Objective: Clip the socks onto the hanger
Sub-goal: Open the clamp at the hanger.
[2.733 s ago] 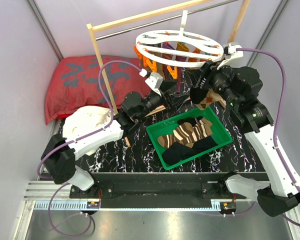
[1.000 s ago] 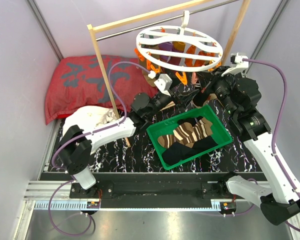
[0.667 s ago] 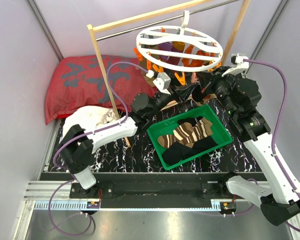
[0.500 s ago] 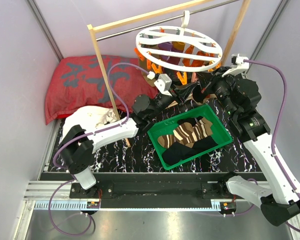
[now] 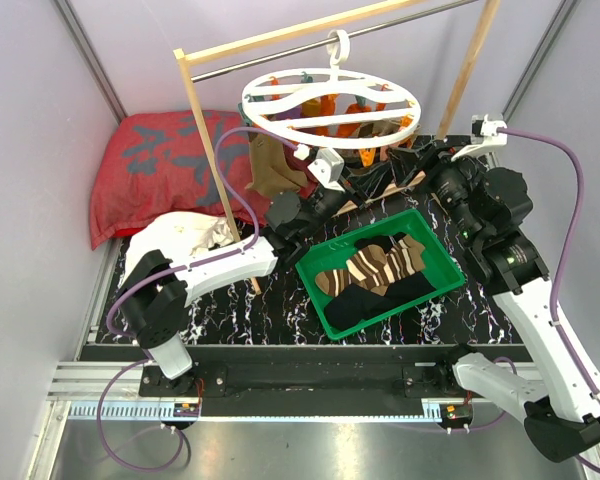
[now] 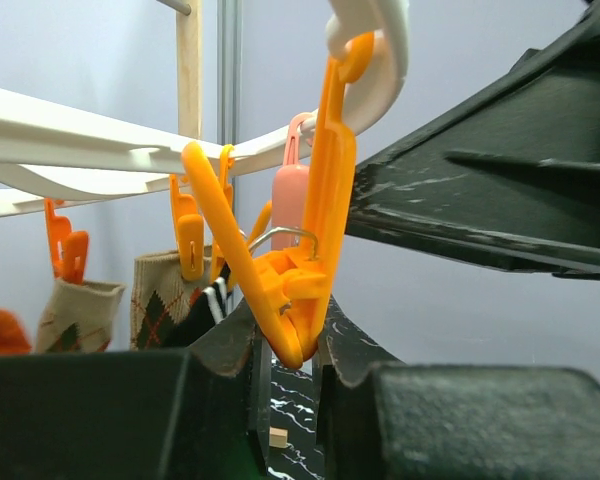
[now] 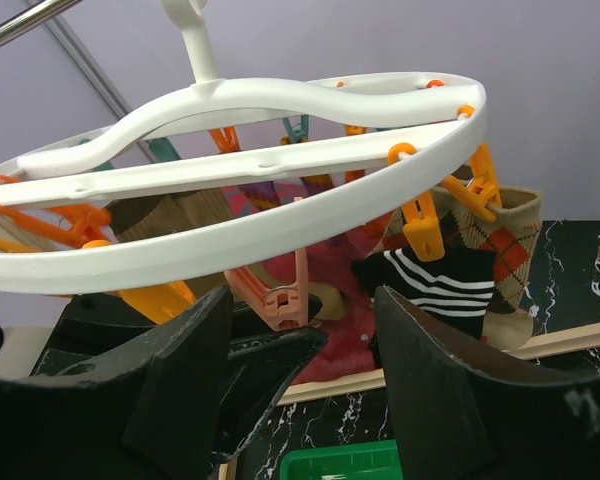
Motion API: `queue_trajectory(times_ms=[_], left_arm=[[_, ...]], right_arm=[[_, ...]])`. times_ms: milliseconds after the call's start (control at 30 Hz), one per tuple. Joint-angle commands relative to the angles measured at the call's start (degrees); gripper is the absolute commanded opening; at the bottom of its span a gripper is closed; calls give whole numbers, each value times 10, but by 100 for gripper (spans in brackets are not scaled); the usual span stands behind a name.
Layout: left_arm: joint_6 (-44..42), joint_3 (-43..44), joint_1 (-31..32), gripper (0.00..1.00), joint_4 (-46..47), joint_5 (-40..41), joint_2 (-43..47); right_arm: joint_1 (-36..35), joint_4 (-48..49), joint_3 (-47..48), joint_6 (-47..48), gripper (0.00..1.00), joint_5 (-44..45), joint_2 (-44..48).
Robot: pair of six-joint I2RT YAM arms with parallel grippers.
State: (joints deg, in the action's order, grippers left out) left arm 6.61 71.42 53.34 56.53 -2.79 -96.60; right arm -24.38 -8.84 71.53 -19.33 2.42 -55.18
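The hanger (image 5: 325,98) hangs by its hook from the metal rod, with orange clips under its white ring. In the left wrist view my left gripper (image 6: 290,345) is shut on the lower end of an orange clip (image 6: 315,230). My right gripper (image 7: 300,300) stands open just below the ring (image 7: 280,155), with nothing gripped. A black striped sock (image 7: 445,285) and an argyle sock (image 7: 505,240) hang clipped at the ring's right. A brown sock (image 5: 270,165) hangs at the left. More socks, a striped one (image 5: 375,265) and a black one (image 5: 380,292), lie in the green tray (image 5: 315,290).
A pale wooden frame (image 5: 205,150) with a metal rod carries the hanger; its right post (image 5: 470,70) stands close behind my right arm. A red patterned pillow (image 5: 160,170) and a white cloth (image 5: 180,240) lie at the left.
My left gripper has closed on the orange clip. My right gripper has opened, and the hanger ring has swung to the left and turned on its hook.
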Motion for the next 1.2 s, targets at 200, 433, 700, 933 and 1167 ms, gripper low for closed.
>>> queue_trajectory(times_ms=[200, 433, 700, 933, 1167], left_arm=[[-11, 4, 4, 0, -3, 1, 11], [-8, 4, 4, 0, -12, -8, 12], [-4, 7, 4, 0, -24, -16, 11], [-1, 9, 4, 0, -27, -22, 12], [-10, -11, 4, 28, -32, -27, 28]], right_arm=[[-3, 27, 13, 33, 69, -48, -20], [-3, 42, 32, 53, 67, -54, -38], [-2, 59, 42, 61, 65, -37, -44], [-3, 62, 38, 58, 48, -36, -43], [-3, 60, 23, 48, 18, -32, -38]])
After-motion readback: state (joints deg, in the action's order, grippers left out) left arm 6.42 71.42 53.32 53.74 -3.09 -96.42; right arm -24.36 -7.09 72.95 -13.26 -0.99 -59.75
